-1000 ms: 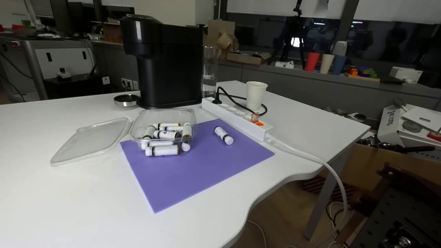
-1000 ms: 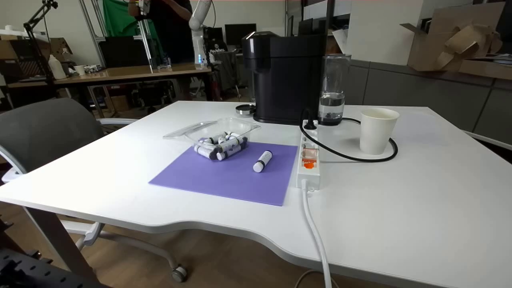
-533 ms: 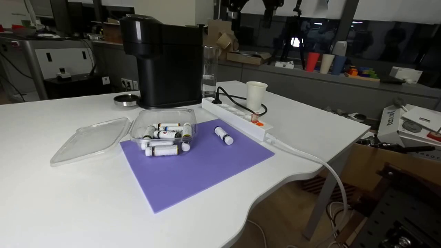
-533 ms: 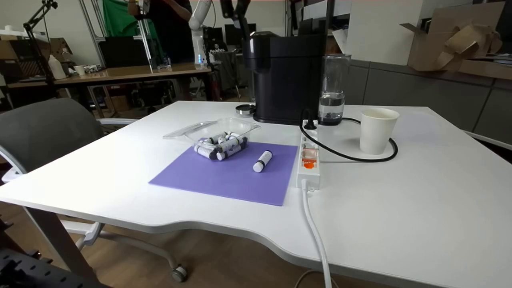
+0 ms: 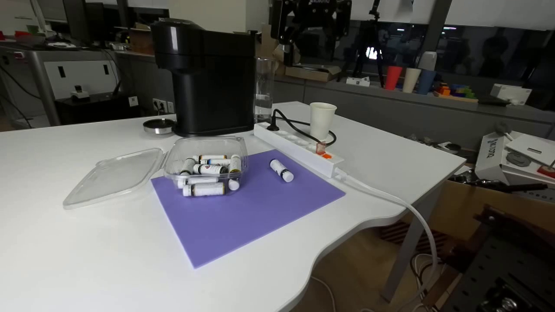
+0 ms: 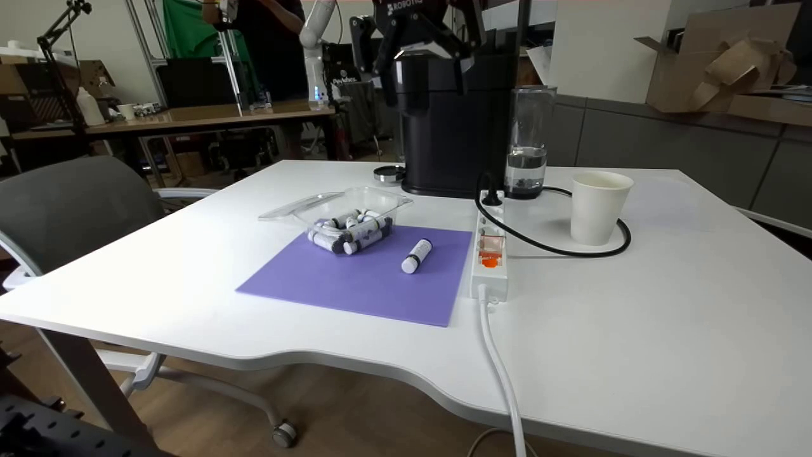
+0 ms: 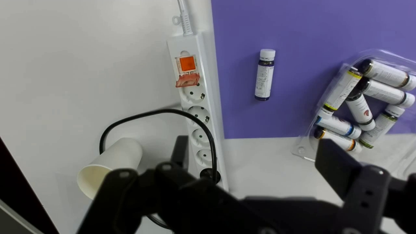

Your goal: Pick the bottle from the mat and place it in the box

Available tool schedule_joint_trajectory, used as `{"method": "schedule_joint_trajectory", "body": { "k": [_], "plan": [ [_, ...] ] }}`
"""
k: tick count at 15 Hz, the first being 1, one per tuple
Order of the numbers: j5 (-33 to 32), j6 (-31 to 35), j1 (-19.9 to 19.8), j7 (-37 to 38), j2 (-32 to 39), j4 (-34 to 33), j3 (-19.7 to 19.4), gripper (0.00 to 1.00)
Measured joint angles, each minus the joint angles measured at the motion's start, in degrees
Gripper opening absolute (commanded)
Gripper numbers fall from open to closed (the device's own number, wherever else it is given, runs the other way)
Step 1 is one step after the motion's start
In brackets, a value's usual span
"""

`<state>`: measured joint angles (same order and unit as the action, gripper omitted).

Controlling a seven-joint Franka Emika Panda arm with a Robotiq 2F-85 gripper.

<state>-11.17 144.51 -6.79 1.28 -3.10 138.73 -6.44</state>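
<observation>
Claw (image 7: pixel 253 155) spread wide, gripping nothing, lower than before; bottle (image 7: pixel 265 76) unmoved on mat (image 7: pixel 302 35).

White-capped bottle (image 7: pixel 264 78) flat on purple mat (image 5: pixel 251 210), near open clear box (image 5: pixel 207 146)

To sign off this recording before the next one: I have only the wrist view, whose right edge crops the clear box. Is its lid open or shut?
Observer: Open: in both exterior views the lid is swung out to the side of the box.
Operator: Does anything tall stand close to the box?
Observer: Yes, a black coffee machine stands behind it in an exterior view.
Operator: Are the jaws down near the table?
Observer: No, both exterior views show them hanging well above it.
</observation>
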Motion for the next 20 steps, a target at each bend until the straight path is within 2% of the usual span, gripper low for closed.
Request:
{"method": "schedule_joint_trajectory", "body": {
  "k": [5, 12, 20],
  "plan": [
    [-2.21, 0.42, 0.09, 0.16, 2.07, 0.46, 0.11, 1.00],
    [-0.75, 4.57, 0.67, -1.19, 14.29, -0.08, 0.46, 1.00],
    [2.06, 6.05, 2.22, -1.25, 26.56, -6.23, 0.78, 1.00]
  ]
}}
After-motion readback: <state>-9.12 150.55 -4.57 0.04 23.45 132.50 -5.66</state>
